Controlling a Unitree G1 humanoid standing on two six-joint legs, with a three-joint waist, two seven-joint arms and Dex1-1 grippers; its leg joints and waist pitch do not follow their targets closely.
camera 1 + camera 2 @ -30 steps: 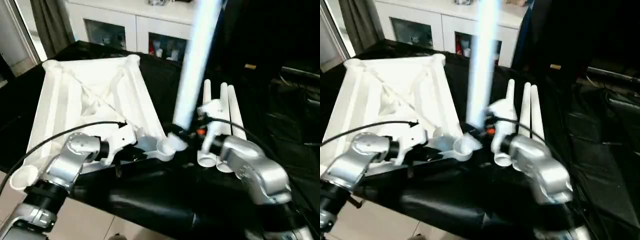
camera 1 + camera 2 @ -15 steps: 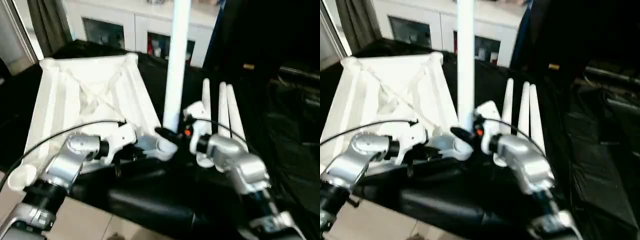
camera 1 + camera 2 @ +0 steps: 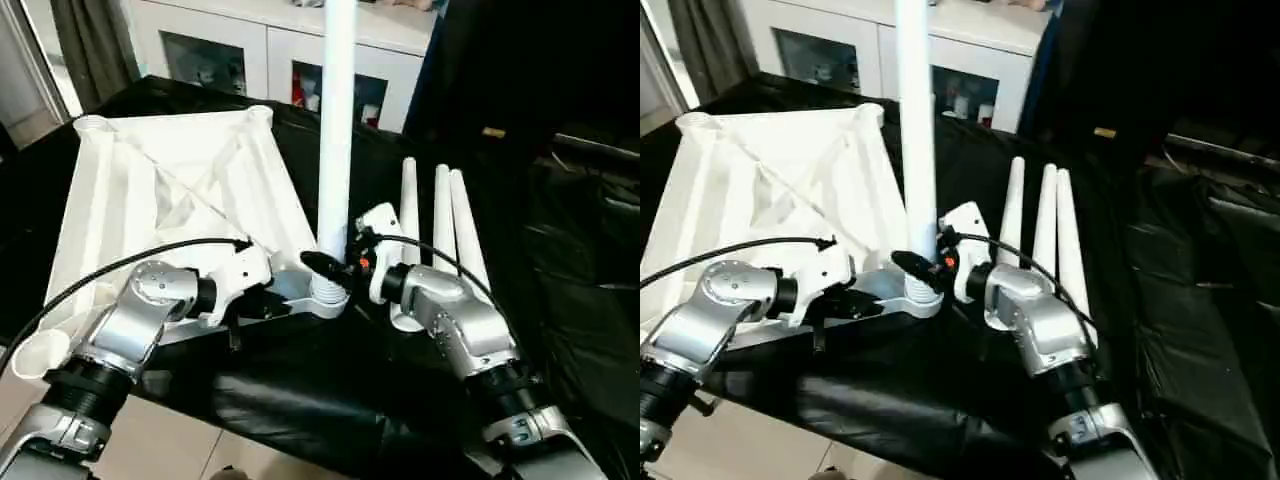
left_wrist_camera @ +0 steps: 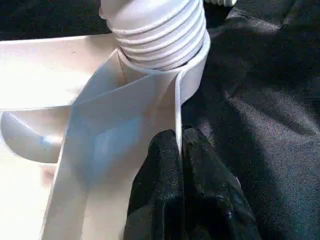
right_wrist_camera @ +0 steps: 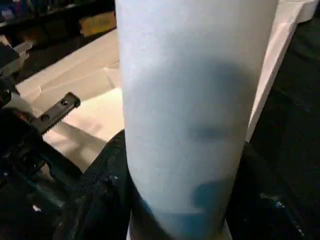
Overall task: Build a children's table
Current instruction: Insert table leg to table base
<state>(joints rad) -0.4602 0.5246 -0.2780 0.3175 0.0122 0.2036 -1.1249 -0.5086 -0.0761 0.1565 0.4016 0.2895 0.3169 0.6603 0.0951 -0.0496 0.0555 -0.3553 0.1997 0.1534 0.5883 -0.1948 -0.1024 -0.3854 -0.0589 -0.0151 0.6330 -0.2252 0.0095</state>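
The white tabletop (image 3: 170, 190) lies underside up on the black-covered table. One white leg (image 3: 337, 120) stands upright with its threaded end (image 4: 157, 30) in the near right corner socket (image 3: 328, 298). My right gripper (image 3: 326, 266) is shut on this leg just above the socket, its black fingers (image 5: 107, 190) on either side of the tube (image 5: 195, 100). Beside the socket, my left gripper (image 4: 179, 137) is shut on a thin rib of the tabletop, and in the left eye view the left gripper (image 3: 262, 305) sits at the tabletop's near edge.
Three more white legs (image 3: 440, 230) lie side by side on the black cloth (image 3: 330, 390) right of the tabletop. A white cabinet with glass doors (image 3: 250, 50) stands behind. The near left corner socket (image 3: 35, 352) hangs close to the table's front edge.
The leg has swung from a rightward tilt to upright. My right gripper has carried it left and down onto the corner socket. The left gripper has kept its hold.
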